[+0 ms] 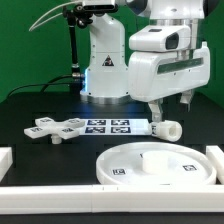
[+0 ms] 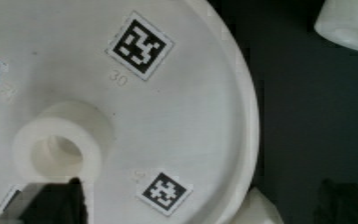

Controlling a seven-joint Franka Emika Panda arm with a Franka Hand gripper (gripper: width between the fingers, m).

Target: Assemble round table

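Note:
The large white rimmed disc (image 1: 160, 167) lies flat at the front of the black surface, hub up, with square tags on it. In the wrist view the disc (image 2: 140, 110) fills most of the picture, and its central hub (image 2: 60, 142) shows. The short post (image 1: 168, 128) lies behind the disc, beside the marker board; an edge of it shows in the wrist view (image 2: 354, 25). The flat lobed cross piece (image 1: 55, 129) lies at the exterior view's left. My gripper (image 1: 170, 108) hangs above the disc's far edge, open and empty. In the wrist view the gripper (image 2: 202, 205) has its jaws wide apart over the disc's rim.
The marker board (image 1: 110, 126) lies in front of the robot base (image 1: 105, 70). White rails (image 1: 40, 188) edge the surface at the front and on both sides. A black stand with cables (image 1: 72, 50) is at the back left.

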